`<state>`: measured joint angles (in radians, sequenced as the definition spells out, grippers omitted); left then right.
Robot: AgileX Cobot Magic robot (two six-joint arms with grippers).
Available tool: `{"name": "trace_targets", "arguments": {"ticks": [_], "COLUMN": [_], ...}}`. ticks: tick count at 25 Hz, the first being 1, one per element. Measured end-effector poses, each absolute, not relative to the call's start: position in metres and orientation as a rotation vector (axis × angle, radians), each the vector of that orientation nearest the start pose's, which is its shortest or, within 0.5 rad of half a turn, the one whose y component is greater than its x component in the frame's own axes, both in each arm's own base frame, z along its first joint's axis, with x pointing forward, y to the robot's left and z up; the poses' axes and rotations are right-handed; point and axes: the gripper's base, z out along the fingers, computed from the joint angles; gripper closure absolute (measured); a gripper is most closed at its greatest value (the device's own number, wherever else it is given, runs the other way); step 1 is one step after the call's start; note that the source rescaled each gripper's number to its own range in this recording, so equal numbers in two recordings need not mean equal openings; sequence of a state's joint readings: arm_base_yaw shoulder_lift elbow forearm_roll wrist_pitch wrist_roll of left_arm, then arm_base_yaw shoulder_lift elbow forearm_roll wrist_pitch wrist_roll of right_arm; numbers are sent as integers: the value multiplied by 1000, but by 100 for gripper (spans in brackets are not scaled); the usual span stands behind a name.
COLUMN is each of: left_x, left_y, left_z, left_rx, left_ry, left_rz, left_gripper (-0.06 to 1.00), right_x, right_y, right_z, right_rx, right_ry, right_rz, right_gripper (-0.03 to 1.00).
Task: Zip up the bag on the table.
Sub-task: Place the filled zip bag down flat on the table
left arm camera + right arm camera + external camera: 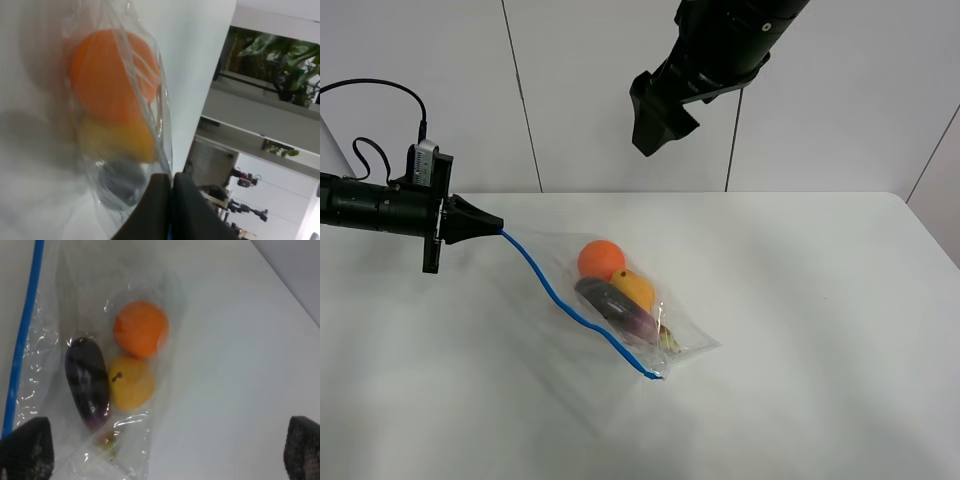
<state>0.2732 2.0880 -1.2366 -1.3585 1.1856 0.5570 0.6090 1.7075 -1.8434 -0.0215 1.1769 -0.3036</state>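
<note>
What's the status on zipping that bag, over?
Left hand shut on bag at blue zipper strip's end. Right hand open, raised high. Bag lying on table, seal state unclear. No obstruction seen.

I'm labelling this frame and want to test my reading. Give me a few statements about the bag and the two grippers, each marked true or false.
1. The left gripper is shut on one end of the bag. True.
2. The right gripper also grips the bag. False: it hangs open above the table, clear of the bag.
3. The bag holds an orange fruit, a yellow fruit and a purple eggplant. True.
4. The whole bag hangs in the air. False: its fruit-filled end lies on the table.
5. The zipper strip is red. False: it is blue.
</note>
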Motion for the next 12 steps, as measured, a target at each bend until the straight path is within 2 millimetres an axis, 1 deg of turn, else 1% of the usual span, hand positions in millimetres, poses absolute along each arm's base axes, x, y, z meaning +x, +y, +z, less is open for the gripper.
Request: {"name": "trace_targets", "arguments": {"ticks": [4, 7, 10, 12], "left_x": [390, 391, 391, 391], "left_y": [24, 25, 25, 25], "left_z": [155, 154, 154, 154], "left_rx": [-677, -680, -681, -682], "left_ry": [2408, 2407, 2407, 2406], "left_rz": [-1604, -1589, -1586, -1584], "left_gripper": [93, 90, 89, 88], "right_x": [316, 329, 344, 356], "right_y": [188, 167, 136, 115], "right_z": [401, 402, 402, 397], "right_rx": [-1005, -915, -789, -706], "right_ry": [2315, 2341, 2378, 2416], "right_rz": [103, 92, 95, 92], "right_gripper": [-3, -3, -3, -3]}}
